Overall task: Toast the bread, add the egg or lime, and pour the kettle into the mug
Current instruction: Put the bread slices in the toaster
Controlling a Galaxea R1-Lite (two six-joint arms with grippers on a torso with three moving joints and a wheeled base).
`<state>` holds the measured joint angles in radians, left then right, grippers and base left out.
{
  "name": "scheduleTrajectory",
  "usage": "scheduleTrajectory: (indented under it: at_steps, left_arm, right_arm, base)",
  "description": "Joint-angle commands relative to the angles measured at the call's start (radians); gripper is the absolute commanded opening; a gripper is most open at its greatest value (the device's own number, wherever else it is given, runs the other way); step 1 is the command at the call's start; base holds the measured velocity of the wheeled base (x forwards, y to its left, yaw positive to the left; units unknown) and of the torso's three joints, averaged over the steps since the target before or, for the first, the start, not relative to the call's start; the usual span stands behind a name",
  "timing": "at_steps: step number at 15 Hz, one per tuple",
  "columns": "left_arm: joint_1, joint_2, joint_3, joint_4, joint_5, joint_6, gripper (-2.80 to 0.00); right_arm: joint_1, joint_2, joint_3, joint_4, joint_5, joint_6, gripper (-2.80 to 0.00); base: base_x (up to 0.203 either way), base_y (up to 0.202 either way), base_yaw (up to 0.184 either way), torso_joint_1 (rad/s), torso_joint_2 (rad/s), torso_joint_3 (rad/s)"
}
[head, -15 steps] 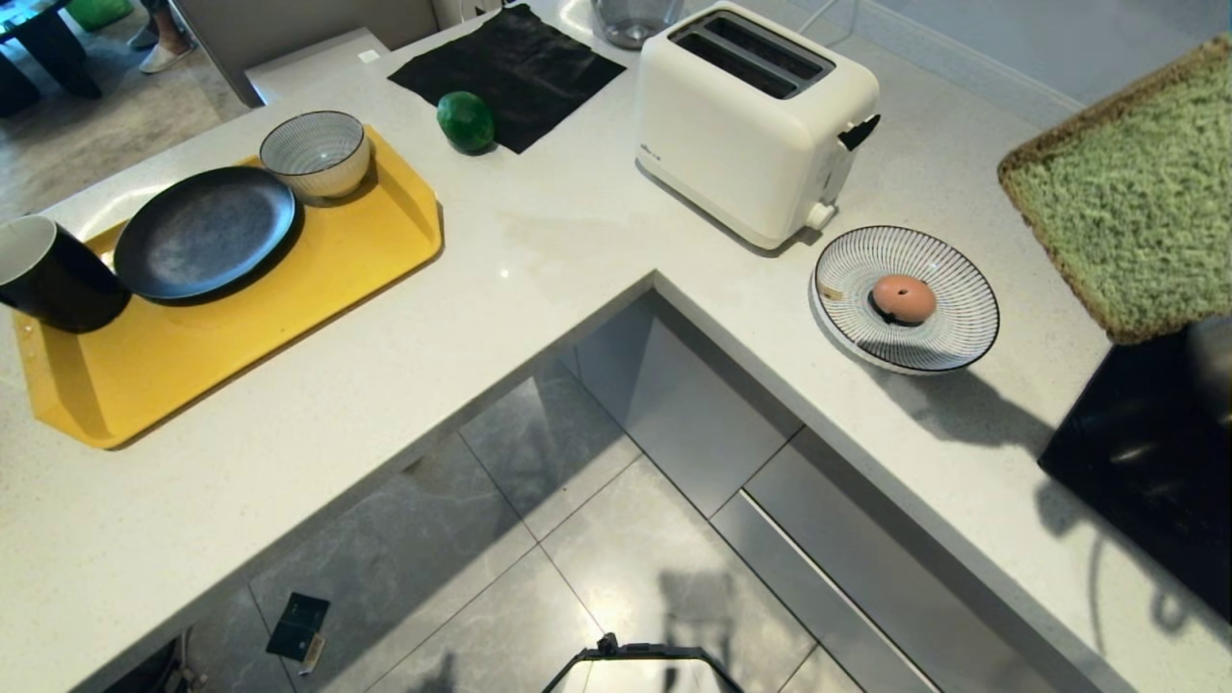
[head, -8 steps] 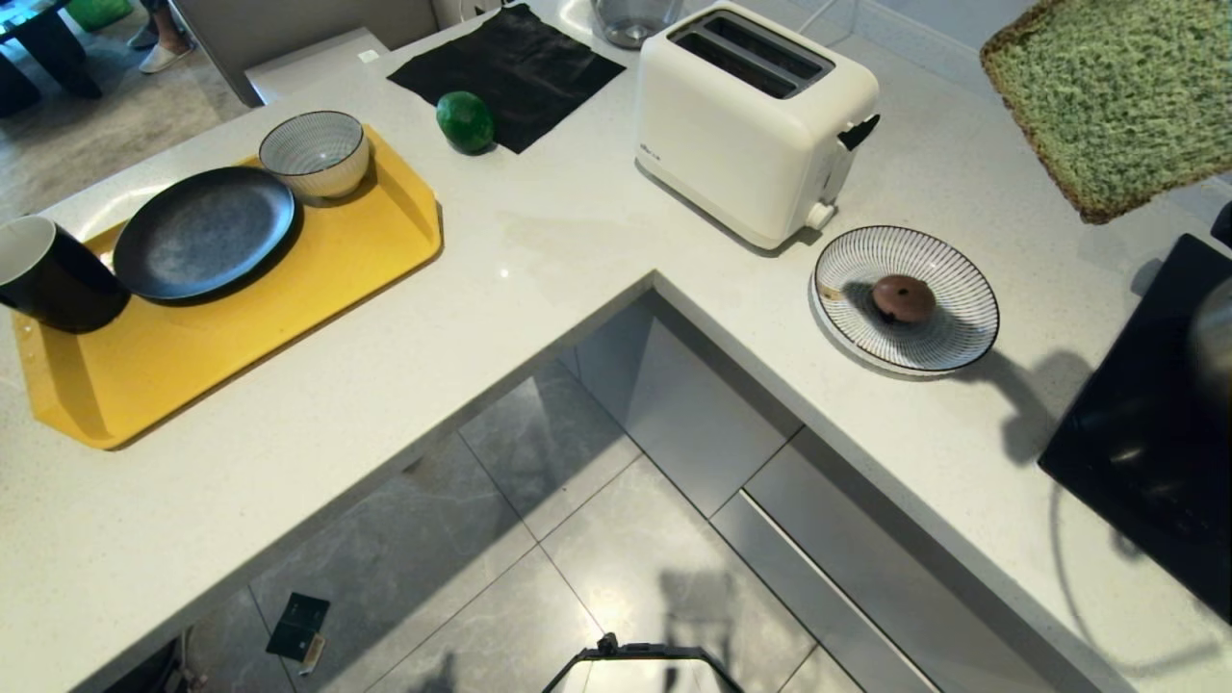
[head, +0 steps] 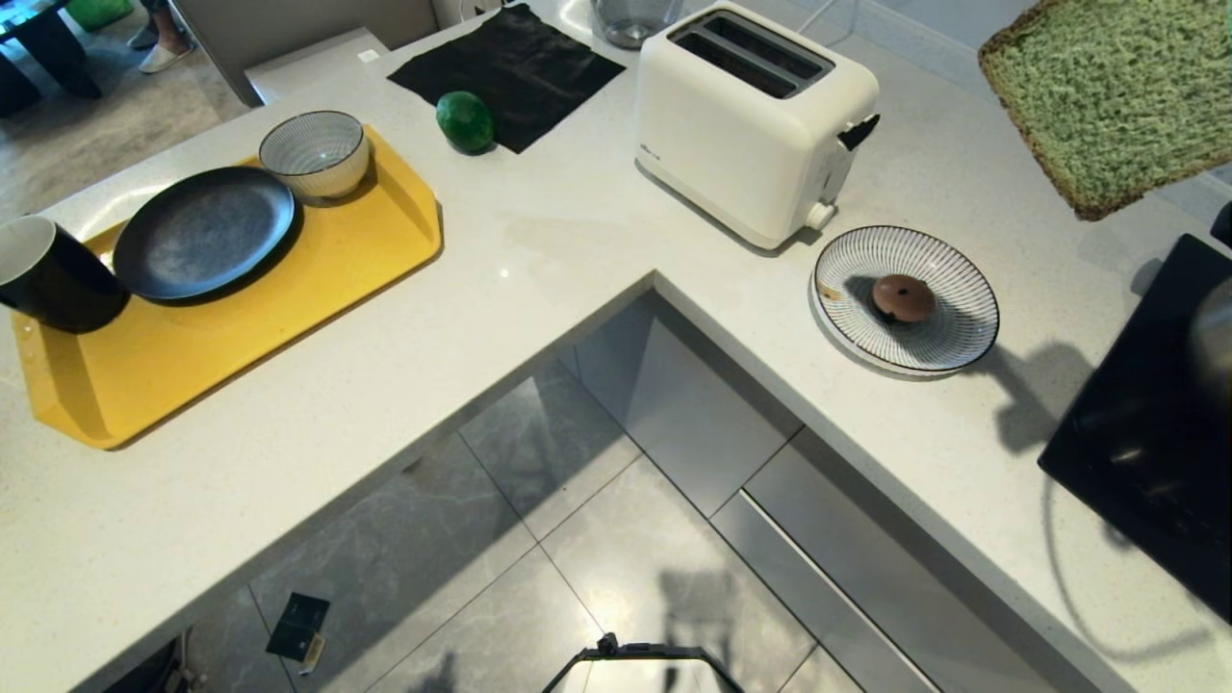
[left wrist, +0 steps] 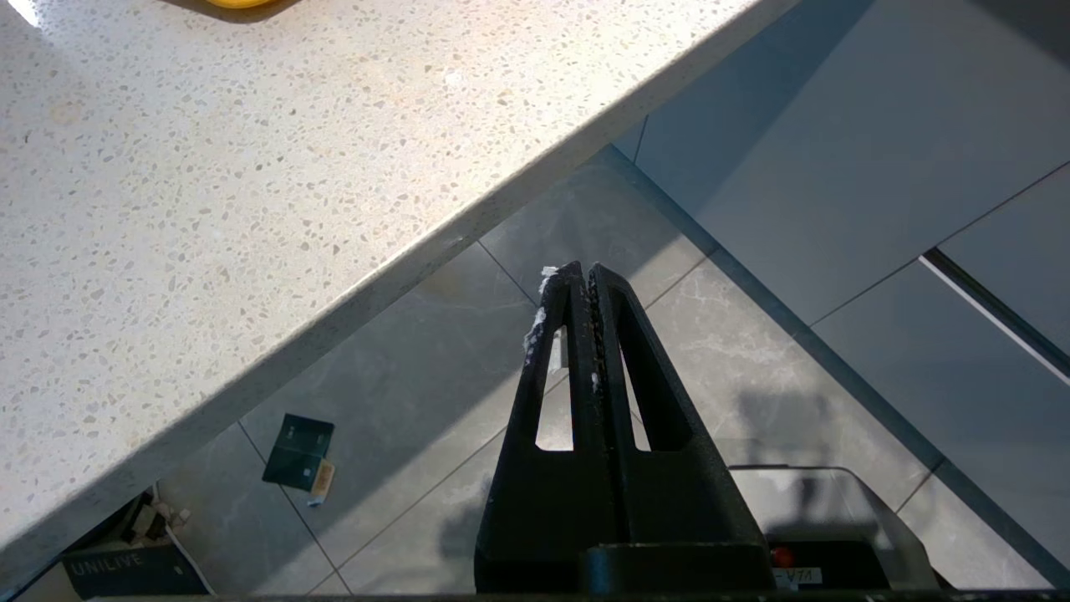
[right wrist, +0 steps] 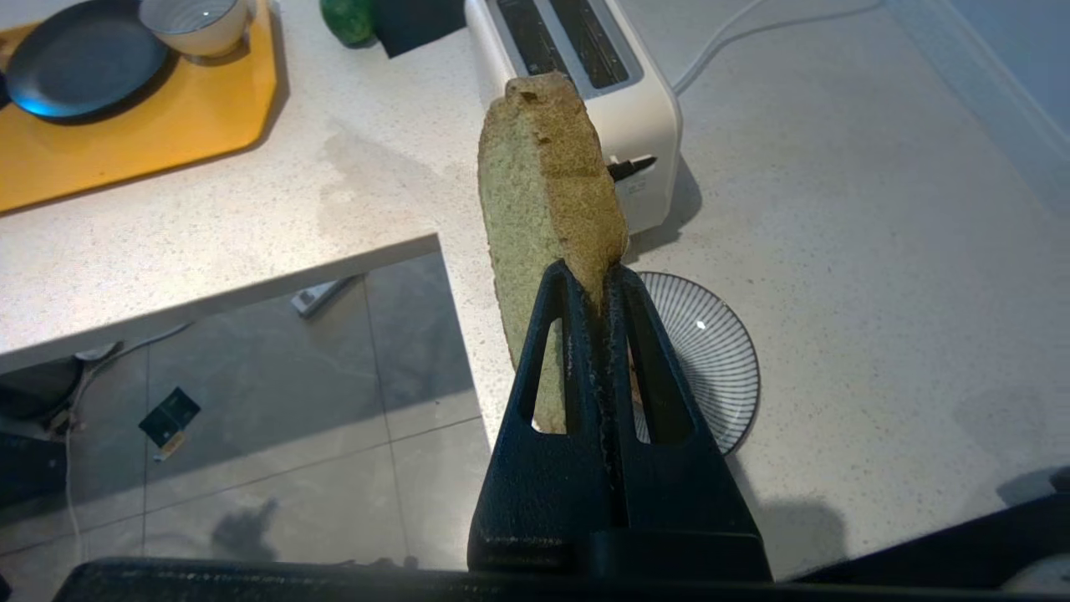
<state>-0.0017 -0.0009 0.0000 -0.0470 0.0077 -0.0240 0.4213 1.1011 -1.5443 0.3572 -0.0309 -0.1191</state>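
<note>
One bread (right wrist: 547,201) slice — pinched upright, right claw (right wrist: 595,280) tips

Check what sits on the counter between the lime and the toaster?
The black cloth, spreading from beside the lime toward the toaster; the countertop in front of it is bare, per the head view.

The left tool (left wrist: 581,276) is matte black: two long tapering fingers (left wrist: 623,368), each pierced by a narrow triangular slot, rising from a broad black block. White crumbs or flecks cling to the tip and edge of one finger. Ridged grip strips run along the inner faces. The right tool (right wrist: 593,280) has the same build, black and slightly grainy, with the same slotted fingers (right wrist: 648,368) and rough-toothed inner edges. In the head view, a dark angular frame part of the base (head: 640,664) shows at the bottom edge.
</note>
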Motion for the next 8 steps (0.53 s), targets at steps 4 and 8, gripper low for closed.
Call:
scheduleTrajectory:
  at_steps: [4, 8]
  left_arm:
    - [0.000, -0.001, 0.015, -0.001, 0.000, -0.001, -2.80]
    - [0.000, -0.001, 0.015, -0.001, 0.001, -0.001, -2.80]
  right_arm:
    - [0.001, 0.000, 0.003, 0.002, -0.034, -0.002, -2.80]
    - [0.001, -0.009, -0.011, 0.001, -0.090, -0.019, -2.80]
  base:
    - [0.000, 0.000, 0.000, 0.000, 0.00, 0.000]
    - [0.000, 0.000, 0.000, 0.000, 0.00, 0.000]
